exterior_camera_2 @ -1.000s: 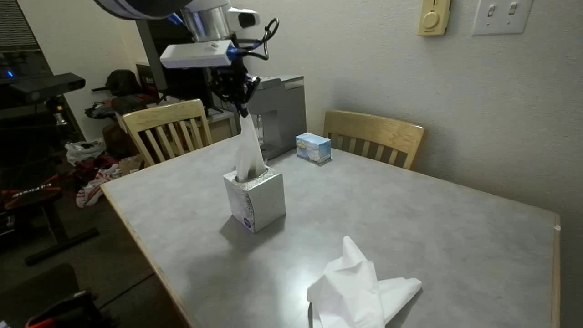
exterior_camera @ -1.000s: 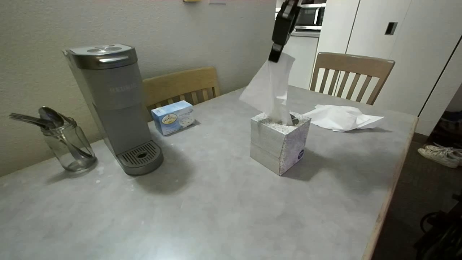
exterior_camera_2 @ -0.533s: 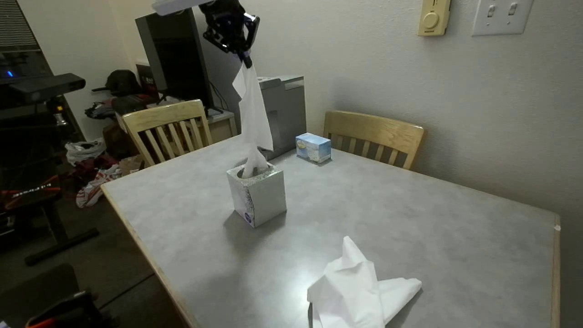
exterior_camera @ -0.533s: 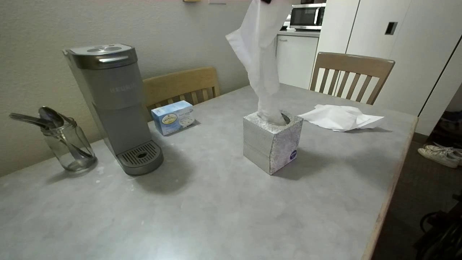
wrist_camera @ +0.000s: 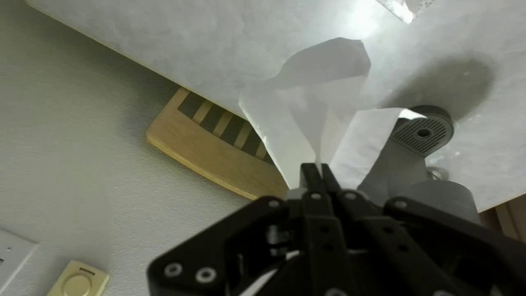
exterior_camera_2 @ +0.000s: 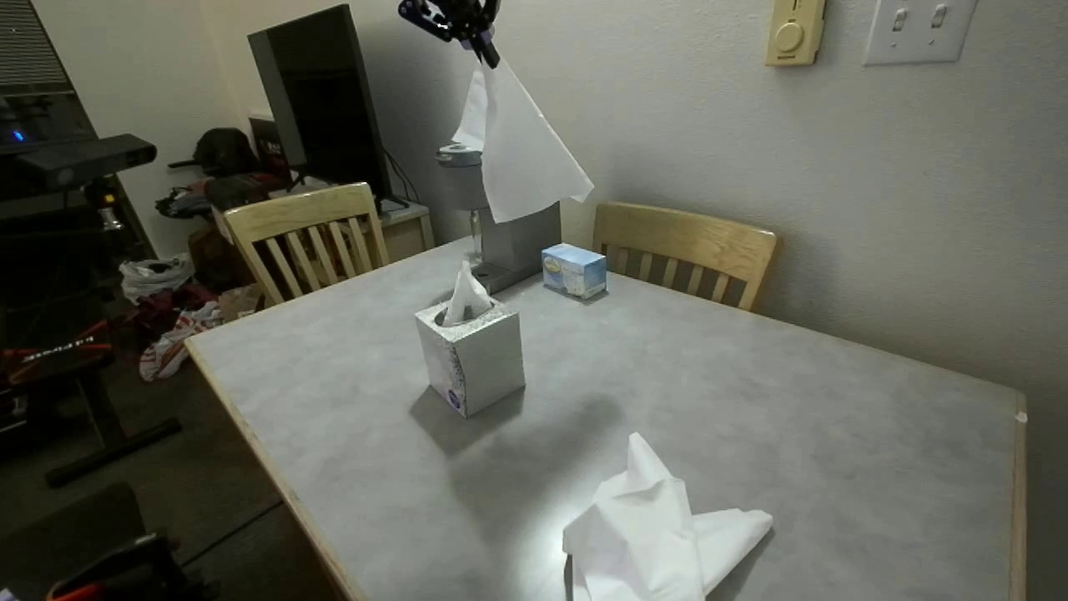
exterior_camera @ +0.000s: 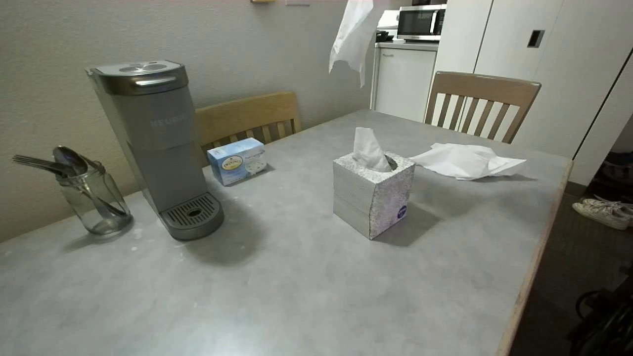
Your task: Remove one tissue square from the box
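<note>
My gripper [exterior_camera_2: 489, 62] is shut on a white tissue [exterior_camera_2: 527, 150] and holds it high above the table, apart from the box. The tissue also hangs at the top of an exterior view [exterior_camera: 353, 39], where the gripper itself is out of view. In the wrist view the closed fingertips [wrist_camera: 317, 167] pinch the tissue [wrist_camera: 294, 139], which spreads out beyond them. The silver-white tissue box [exterior_camera: 353, 193] stands upright on the table in both exterior views [exterior_camera_2: 491, 361]; only its corner [wrist_camera: 404, 13] shows in the wrist view. Another tissue [exterior_camera: 368, 148] sticks up from its opening.
A crumpled white tissue [exterior_camera_2: 655, 534] lies on the table. A grey coffee maker [exterior_camera: 158, 133], a glass jar with cutlery [exterior_camera: 106, 207] and a blue tea box [exterior_camera: 238, 160] stand along the wall side. Chairs [exterior_camera_2: 684, 250] stand at the table's edges.
The gripper has risen with the tissue, which has come fully out of the box and swings free. A fresh tissue tip stands in the opening. The box shifted slightly earlier, then stayed.
</note>
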Tool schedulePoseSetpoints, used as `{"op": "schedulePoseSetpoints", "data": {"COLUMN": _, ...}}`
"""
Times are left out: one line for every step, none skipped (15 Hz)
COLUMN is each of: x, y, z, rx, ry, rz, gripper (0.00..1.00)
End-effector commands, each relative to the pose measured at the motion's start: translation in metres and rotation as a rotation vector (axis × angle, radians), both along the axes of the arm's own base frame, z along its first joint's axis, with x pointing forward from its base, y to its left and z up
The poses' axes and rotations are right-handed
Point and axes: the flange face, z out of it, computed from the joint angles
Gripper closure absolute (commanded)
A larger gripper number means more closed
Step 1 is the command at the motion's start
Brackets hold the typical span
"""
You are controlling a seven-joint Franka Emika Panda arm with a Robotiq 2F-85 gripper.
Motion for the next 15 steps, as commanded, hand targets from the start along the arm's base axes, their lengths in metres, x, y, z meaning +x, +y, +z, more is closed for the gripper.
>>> {"op": "schedulePoseSetpoints", "data": {"x": 0.0, "y": -0.034, "z": -0.001, "rx": -0.057, "ry": -0.012, "rz": -0.023, "gripper": 1.0}}
{"op": "schedulePoseSetpoints", "data": {"x": -0.001, "y": -0.045, "z": -0.005, "rx": -0.068, "ry": -0.011, "rz": -0.036, "gripper": 1.0}}
{"op": "schedulePoseSetpoints", "data": {"x": -0.002, "y": -0.058, "z": -0.008, "rx": -0.075, "ry": -0.013, "rz": -0.05, "gripper": 1.0}}
{"op": "schedulePoseSetpoints", "data": {"x": -0.004, "y": -0.072, "z": -0.014, "rx": -0.085, "ry": -0.012, "rz": -0.069, "gripper": 1.0}}
{"op": "schedulePoseSetpoints", "data": {"x": -0.005, "y": -0.084, "z": -0.02, "rx": -0.088, "ry": -0.009, "rz": -0.087, "gripper": 1.0}}
{"op": "schedulePoseSetpoints", "data": {"x": -0.007, "y": -0.098, "z": -0.027, "rx": -0.092, "ry": -0.006, "rz": -0.107, "gripper": 1.0}}
{"op": "schedulePoseSetpoints", "data": {"x": -0.009, "y": -0.111, "z": -0.034, "rx": -0.093, "ry": -0.001, "rz": -0.125, "gripper": 1.0}}
{"op": "schedulePoseSetpoints", "data": {"x": -0.011, "y": -0.125, "z": -0.043, "rx": -0.095, "ry": 0.004, "rz": -0.143, "gripper": 1.0}}
{"op": "schedulePoseSetpoints", "data": {"x": -0.013, "y": -0.136, "z": -0.052, "rx": -0.095, "ry": 0.006, "rz": -0.157, "gripper": 1.0}}
{"op": "schedulePoseSetpoints", "data": {"x": -0.014, "y": -0.148, "z": -0.061, "rx": -0.095, "ry": 0.012, "rz": -0.172, "gripper": 1.0}}
{"op": "schedulePoseSetpoints", "data": {"x": -0.016, "y": -0.157, "z": -0.071, "rx": -0.097, "ry": 0.017, "rz": -0.184, "gripper": 1.0}}
{"op": "schedulePoseSetpoints", "data": {"x": -0.018, "y": -0.167, "z": -0.082, "rx": -0.1, "ry": 0.025, "rz": -0.197, "gripper": 1.0}}
{"op": "schedulePoseSetpoints", "data": {"x": -0.019, "y": -0.176, "z": -0.092, "rx": -0.101, "ry": 0.032, "rz": -0.208, "gripper": 1.0}}
{"op": "schedulePoseSetpoints", "data": {"x": -0.021, "y": -0.184, "z": -0.103, "rx": -0.102, "ry": 0.043, "rz": -0.219, "gripper": 1.0}}
{"op": "schedulePoseSetpoints", "data": {"x": -0.022, "y": -0.192, "z": -0.115, "rx": -0.103, "ry": 0.055, "rz": -0.232, "gripper": 1.0}}
